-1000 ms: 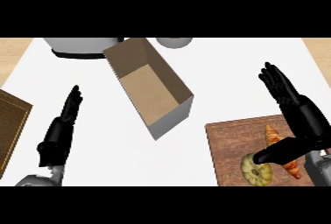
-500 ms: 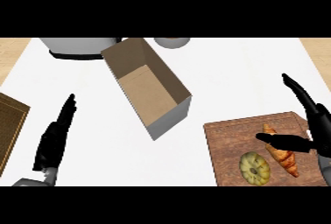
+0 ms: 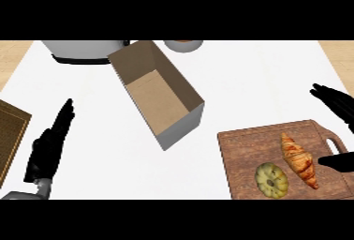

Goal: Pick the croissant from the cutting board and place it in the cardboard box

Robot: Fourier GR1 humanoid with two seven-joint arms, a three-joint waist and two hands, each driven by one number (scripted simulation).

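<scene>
croissant (image 3: 299, 160) as landmark: it lies on the cutting board (image 3: 242, 150), at the board's right half, with its long axis running from upper left to lower right, steeply, its narrow tip toward the far side of the board. just left of the croissant and a little nearer the lower edge sits a round yellowish-green squash (image 3: 271, 180), close beside it but apart. right of the croissant, the right hand (image 3: 336, 103) shows at the view's right edge: its fingers are spread and straight, holding nothing, above and to the right of the croissant, while a dark part, seemingly the thumb, sits just right of the croissant's lower end, not touching it. up and to the left of the croissant, well apart across bare tabletop (image 3: 256, 84), stands the cardboard box (image 3: 158, 96), open, its long axis slanting toward the board. far left of the croissant, the left hand (image 3: 50, 145) rests open, fingers up. judgement: the right hand is much the nearer, so the grasp falls to it; it must come in from the right, across the croissant's short width, then carry leftward and away to the box.
</scene>
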